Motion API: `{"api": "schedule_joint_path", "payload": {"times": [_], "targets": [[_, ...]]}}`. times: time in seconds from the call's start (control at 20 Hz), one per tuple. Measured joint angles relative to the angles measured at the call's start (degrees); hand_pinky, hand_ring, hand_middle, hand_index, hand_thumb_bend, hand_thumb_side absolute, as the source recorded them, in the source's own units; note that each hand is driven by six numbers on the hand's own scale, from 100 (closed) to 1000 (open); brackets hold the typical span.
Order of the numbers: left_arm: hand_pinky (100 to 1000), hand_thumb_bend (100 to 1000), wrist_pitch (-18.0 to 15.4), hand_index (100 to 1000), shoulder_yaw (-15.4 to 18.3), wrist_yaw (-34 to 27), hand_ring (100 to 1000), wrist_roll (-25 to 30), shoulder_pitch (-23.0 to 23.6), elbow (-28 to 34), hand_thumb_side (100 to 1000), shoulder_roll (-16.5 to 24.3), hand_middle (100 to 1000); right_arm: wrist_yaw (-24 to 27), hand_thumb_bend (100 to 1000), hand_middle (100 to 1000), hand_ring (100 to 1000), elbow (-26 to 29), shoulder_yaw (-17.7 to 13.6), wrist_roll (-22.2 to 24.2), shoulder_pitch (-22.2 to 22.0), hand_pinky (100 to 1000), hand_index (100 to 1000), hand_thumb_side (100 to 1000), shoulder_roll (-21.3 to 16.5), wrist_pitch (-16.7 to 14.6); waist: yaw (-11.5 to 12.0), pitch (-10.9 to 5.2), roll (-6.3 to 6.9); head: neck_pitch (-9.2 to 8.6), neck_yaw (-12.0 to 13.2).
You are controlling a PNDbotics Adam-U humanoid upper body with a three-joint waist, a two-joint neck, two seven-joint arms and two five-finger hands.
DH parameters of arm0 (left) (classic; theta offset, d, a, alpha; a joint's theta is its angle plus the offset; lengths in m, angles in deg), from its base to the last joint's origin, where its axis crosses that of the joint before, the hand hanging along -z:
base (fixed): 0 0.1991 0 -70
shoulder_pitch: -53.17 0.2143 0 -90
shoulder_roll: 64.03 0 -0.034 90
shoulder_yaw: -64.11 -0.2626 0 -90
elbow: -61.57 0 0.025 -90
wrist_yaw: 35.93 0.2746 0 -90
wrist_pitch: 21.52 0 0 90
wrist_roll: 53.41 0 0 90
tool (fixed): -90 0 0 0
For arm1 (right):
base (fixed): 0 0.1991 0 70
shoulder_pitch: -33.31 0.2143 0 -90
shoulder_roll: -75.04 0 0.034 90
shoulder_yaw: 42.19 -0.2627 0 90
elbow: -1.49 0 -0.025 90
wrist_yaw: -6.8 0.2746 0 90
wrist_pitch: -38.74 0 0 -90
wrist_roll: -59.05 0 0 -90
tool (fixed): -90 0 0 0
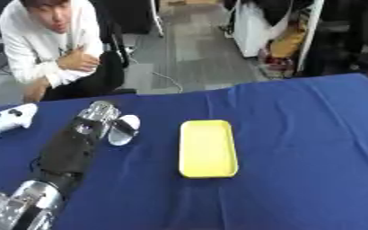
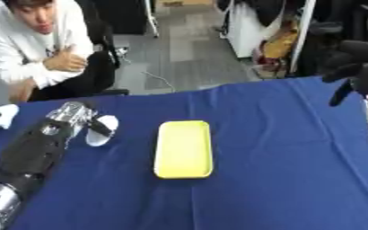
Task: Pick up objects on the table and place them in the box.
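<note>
Outstretched across the blue tablecloth (image 1: 297, 148), the left hand (image 1: 101, 117) lies at the end of its black forearm, which comes in from the lower left corner with a silver joint near the view's edge; its dark fingers (image 1: 123, 126) are curled over a small white rounded object (image 1: 125, 130), which sits on the cloth just to the right of the hand and touches it; whether the object is lifted or resting on the cloth cannot be told. Further left, near the table's left edge, a white game controller (image 1: 8, 118) lies on the cloth, well apart from the hand. To the right of the white object, near the middle of the table, stands a shallow yellow rectangular box (image 1: 208, 148), its long side running away from the robot; nothing shows inside it. The right hand (image 2: 360, 74) appears only in the right eye view, high at the right edge above the table's far corner; it is black, with one finger pointing down, and its fingers look relaxed and hold nothing.
</note>
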Motion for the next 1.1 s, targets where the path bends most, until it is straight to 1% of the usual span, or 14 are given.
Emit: {"api": "schedule_joint_path", "payload": {"times": [0.2,0.7,0.85,1.1], "targets": [[285,100,-2.9,332,-1.2,-1.0,100,0.2,-0.5,2.0,799,0.0,100,0.0,100,642,587,0.0,0.0,0.0,0.0,372,827,871,0.0,0.0,0.3,-0.26,0.04,0.01,0.0],[289,100,-8.4,332,-4.2,-3.4,100,1.2,-1.4,6.1,790,0.3,100,-0.2,100,642,587,0.0,0.0,-0.1,-0.1,372,827,871,-0.1,0.1,0.7,-0.38,0.16,0.05,0.0],[292,100,-10.4,332,-5.5,-4.8,100,1.7,-1.4,7.7,788,0.6,100,-0.2,100,642,588,0.0,0.0,-0.1,-0.1,372,827,871,-0.3,0.1,0.7,-0.56,0.28,0.42,0.0],[295,100,-14.1,333,-8.2,-7.4,100,2.1,-0.8,11.3,776,1.8,100,-0.2,100,642,587,0.0,0.0,-0.1,-0.1,372,827,871,-0.5,0.1,0.7,-0.62,0.43,0.49,-0.1]]}}
